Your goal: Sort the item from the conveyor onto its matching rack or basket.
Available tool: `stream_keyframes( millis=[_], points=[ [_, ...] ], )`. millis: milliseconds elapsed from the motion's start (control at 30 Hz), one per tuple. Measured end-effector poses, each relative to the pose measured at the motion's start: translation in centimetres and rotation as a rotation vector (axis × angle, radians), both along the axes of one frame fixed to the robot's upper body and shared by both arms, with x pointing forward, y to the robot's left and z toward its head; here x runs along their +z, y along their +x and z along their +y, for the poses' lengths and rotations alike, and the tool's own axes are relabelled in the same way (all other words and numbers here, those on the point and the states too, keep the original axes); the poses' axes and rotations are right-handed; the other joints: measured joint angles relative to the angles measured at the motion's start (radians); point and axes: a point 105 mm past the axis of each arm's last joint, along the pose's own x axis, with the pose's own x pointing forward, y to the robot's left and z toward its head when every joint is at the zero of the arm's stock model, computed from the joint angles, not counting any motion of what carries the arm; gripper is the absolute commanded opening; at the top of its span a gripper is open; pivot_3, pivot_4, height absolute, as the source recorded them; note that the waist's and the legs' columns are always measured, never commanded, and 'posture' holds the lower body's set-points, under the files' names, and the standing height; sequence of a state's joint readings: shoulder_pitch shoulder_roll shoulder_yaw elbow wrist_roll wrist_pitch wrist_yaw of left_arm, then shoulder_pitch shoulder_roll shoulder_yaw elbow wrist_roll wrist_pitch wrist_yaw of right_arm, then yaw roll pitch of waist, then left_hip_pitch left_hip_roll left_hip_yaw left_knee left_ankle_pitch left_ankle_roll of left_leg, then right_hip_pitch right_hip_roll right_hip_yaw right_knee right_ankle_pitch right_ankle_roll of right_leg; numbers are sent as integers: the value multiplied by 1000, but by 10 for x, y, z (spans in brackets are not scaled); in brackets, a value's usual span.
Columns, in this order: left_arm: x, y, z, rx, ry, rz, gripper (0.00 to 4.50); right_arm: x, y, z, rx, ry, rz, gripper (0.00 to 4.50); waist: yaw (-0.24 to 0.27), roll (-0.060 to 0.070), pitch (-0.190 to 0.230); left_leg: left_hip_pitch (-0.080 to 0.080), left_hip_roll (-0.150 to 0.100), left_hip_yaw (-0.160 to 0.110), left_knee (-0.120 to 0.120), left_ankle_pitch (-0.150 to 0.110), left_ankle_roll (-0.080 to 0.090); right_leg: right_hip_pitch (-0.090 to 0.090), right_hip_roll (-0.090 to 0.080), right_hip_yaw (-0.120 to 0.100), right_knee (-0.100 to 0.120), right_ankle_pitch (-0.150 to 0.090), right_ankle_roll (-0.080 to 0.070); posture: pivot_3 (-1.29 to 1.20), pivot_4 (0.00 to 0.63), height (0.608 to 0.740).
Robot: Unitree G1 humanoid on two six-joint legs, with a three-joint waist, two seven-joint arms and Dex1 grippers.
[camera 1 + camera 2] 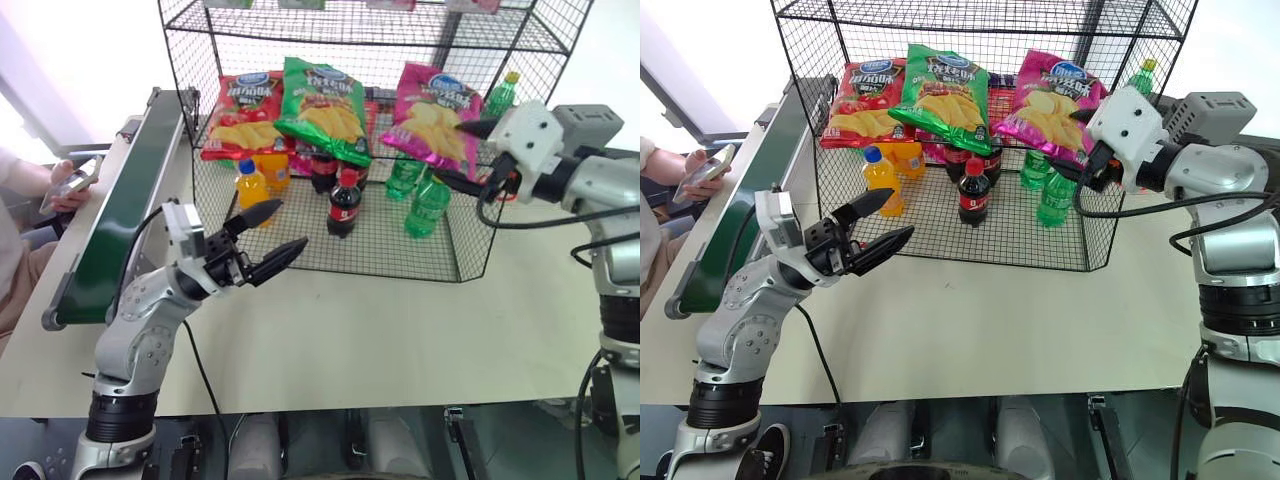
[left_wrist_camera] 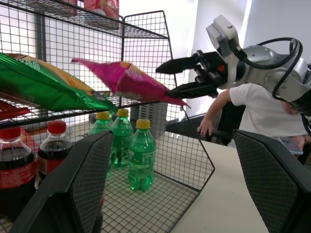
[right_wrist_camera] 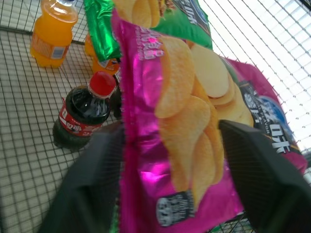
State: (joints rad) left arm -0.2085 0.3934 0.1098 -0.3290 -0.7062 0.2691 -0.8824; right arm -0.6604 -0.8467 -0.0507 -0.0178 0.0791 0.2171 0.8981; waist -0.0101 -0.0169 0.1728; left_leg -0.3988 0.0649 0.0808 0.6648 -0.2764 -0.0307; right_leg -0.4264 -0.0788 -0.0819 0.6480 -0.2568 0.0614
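Two grippers, one pink bag on the rack

One person (image 1: pixel 18 215) sits far to the left of the rack (image 1: pixel 400 262), a phone in hand. Next comes the conveyor (image 1: pixel 130 190), its dark green belt running along the rack's left side, just beside the wire wall.

In front of the rack's left corner the left gripper (image 1: pixel 292 224) hangs above the table (image 1: pixel 350 330), fingers spread wide and holding nothing, their tips pointing toward the rack's front edge.

Inside the rack, on a wire shelf, three chip bags lean in a row – the red chip bag (image 1: pixel 240 115) at the rack's left, the green chip bag (image 1: pixel 325 105) in the middle and overlapping it, and the item (image 1: pixel 435 120), the magenta-pink bag with yellow chips on its face, at the rack's right end. Below them, on the rack's floor, stand orange bottles (image 1: pixel 251 185), cola bottles (image 1: pixel 343 205) and green bottles (image 1: pixel 428 205), in that order.

At the rack's right side the right gripper (image 2: pixel 163 81) reaches in toward the item. Its two fingers stand apart – one on either side of the bag's outer edge, the lower one touching the bag's corner – and are not clamped on it. The bag's weight rests on the shelf.
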Motion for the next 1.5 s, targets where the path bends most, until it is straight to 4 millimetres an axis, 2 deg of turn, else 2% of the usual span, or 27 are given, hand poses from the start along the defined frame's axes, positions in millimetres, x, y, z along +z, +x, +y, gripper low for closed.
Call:
stream_keyframes(
  millis=[100,333,500,633,733,867,1000,1067,1200,1267,1333,1400,1467,1500],
  points=[
    [-2,-1,1,3,0,1,4164,-12,9,-13,-64,-45,-10,154,0,0,0,0,0,0,0,0,0,0,0,0,0,0,0,0,150,740],
    [-5,-2,2,1,5,-1,4164,4,17,-16,-98,-54,-107,70,-1,0,0,0,0,0,0,0,0,0,0,0,0,0,0,0,150,740],
    [-6,-3,3,3,3,-8,4164,7,24,-19,-138,-56,-155,70,-1,0,0,0,0,0,0,0,0,0,0,0,0,0,0,0,150,740],
    [-6,-3,3,8,4,-6,4164,1,25,-14,-118,-83,-145,70,-1,0,0,0,0,0,0,0,0,0,0,0,0,0,0,0,150,740],
    [-6,-1,4,19,6,-2,4164,-5,23,-14,-98,-62,-100,899,0,0,0,0,0,0,0,0,0,0,0,0,0,0,0,0,150,740],
    [-7,-1,4,25,7,1,4164,-3,21,-18,-95,-45,-80,2889,0,0,0,0,0,0,0,0,0,0,0,0,0,0,0,0,150,740],
    [-5,0,3,26,6,-2,4164,-13,4,-23,-33,-34,32,2889,5,0,0,0,0,0,0,0,0,0,0,0,0,0,0,0,150,740],
    [-4,0,1,21,12,-7,4164,-12,-6,-21,26,78,95,2889,5,0,0,0,0,0,0,0,0,0,0,0,0,0,0,0,150,740],
    [-4,1,2,23,31,-2,4164,18,-32,-16,163,313,106,2889,1,0,0,0,0,0,0,0,0,0,0,0,1,0,0,0,150,740],
    [-6,0,6,22,73,2,4164,21,-48,-9,242,431,166,2889,1,-1,0,1,1,-2,0,0,0,1,1,-1,1,0,0,0,150,740],
    [-9,-1,15,39,116,10,4164,7,-62,4,315,509,278,2889,0,-1,-1,1,1,-2,0,0,0,1,1,-1,1,0,0,0,150,740],
    [-16,-2,36,89,206,57,4164,-31,-75,19,343,558,433,2889,0,-2,-1,2,2,-2,-1,0,1,1,2,-1,1,0,0,0,150,740],
    [-21,-2,57,152,262,107,4164,-60,-82,27,340,618,546,3423,-1,0,0,2,1,-1,-1,0,1,1,1,-1,1,0,0,0,150,740],
    [-23,-2,65,182,284,126,4164,-68,-84,32,346,654,584,3750,0,2,1,1,1,-2,0,0,1,1,-1,0,1,0,0,0,150,740]
  ],
)
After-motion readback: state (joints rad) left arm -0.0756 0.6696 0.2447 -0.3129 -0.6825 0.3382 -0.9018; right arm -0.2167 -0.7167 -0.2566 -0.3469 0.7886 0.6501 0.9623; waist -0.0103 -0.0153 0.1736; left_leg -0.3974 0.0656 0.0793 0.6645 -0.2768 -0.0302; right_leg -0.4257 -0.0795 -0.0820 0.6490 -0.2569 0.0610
